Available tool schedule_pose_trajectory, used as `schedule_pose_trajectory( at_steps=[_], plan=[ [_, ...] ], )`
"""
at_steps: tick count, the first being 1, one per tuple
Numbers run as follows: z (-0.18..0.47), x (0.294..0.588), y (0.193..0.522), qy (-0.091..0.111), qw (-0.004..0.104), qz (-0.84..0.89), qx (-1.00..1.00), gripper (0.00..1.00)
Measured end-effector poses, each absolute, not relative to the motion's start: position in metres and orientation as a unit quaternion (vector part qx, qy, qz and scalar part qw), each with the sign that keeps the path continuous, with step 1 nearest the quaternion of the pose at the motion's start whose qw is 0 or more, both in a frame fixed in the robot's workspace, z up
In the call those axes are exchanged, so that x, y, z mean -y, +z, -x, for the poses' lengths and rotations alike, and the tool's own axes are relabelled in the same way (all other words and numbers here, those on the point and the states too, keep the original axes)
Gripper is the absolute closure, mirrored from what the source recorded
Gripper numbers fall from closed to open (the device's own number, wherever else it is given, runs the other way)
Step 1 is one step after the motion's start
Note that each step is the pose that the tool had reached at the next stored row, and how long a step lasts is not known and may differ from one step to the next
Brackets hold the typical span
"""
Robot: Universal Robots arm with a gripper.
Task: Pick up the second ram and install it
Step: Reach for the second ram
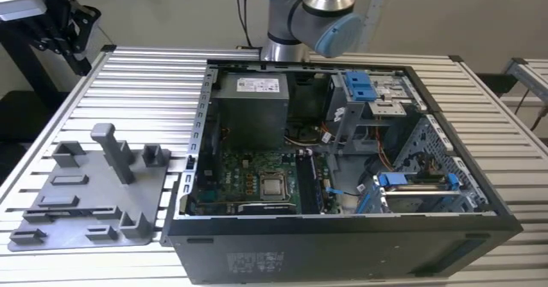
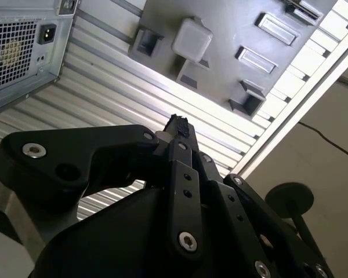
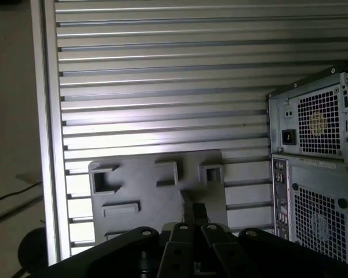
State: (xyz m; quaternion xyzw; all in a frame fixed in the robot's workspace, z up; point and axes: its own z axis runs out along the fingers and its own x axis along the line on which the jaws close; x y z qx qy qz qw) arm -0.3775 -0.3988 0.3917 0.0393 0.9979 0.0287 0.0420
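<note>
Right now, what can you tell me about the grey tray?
The grey tray is a flat, matte, plastic-looking plate lying on the slatted metal table, at the exterior view's left of the open computer case. Raised rectangular holders and one upright post stand on it. Its edge lies close beside the case; whether they touch is unclear.

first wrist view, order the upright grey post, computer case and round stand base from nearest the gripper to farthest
1. upright grey post: on the grey tray, right by the gripper.
2. computer case: on the table, beside the tray.
3. round stand base: down on the floor, past the table's edge.
</note>
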Motion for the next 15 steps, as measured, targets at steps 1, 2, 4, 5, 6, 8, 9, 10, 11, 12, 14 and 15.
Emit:
schedule_pose_trajectory(
  at_steps=[1, 2, 4, 5, 6, 8, 9, 10, 11, 12, 14, 15],
  plan=[
    [0.378, 0.399, 0.392, 0.029, 0.042, -0.039, -0.998, 0.89],
    [0.379, 0.399, 0.392, 0.029, 0.042, -0.039, -0.998, 0.89],
    [0.382, 0.399, 0.392, 0.029, 0.042, -0.039, -0.998, 0.89],
    [0.384, 0.399, 0.392, 0.029, 0.042, -0.039, -0.998, 0.89],
    [0.389, 0.399, 0.392, 0.029, 0.042, -0.039, -0.998, 0.89],
    [0.398, 0.399, 0.392, 0.029, 0.042, -0.039, -0.998, 0.89],
    [0.402, 0.399, 0.392, 0.029, 0.042, -0.039, -0.998, 0.89],
    [0.407, 0.399, 0.392, 0.029, 0.042, -0.039, -0.998, 0.89],
    [0.411, 0.399, 0.392, 0.029, 0.042, -0.039, -0.998, 0.89],
    [0.415, 0.399, 0.392, 0.029, 0.042, -0.039, -0.998, 0.89],
    [0.422, 0.399, 0.392, 0.029, 0.042, -0.039, -0.998, 0.89],
    [0.424, 0.399, 0.392, 0.029, 0.042, -0.039, -0.998, 0.89]
  ],
)
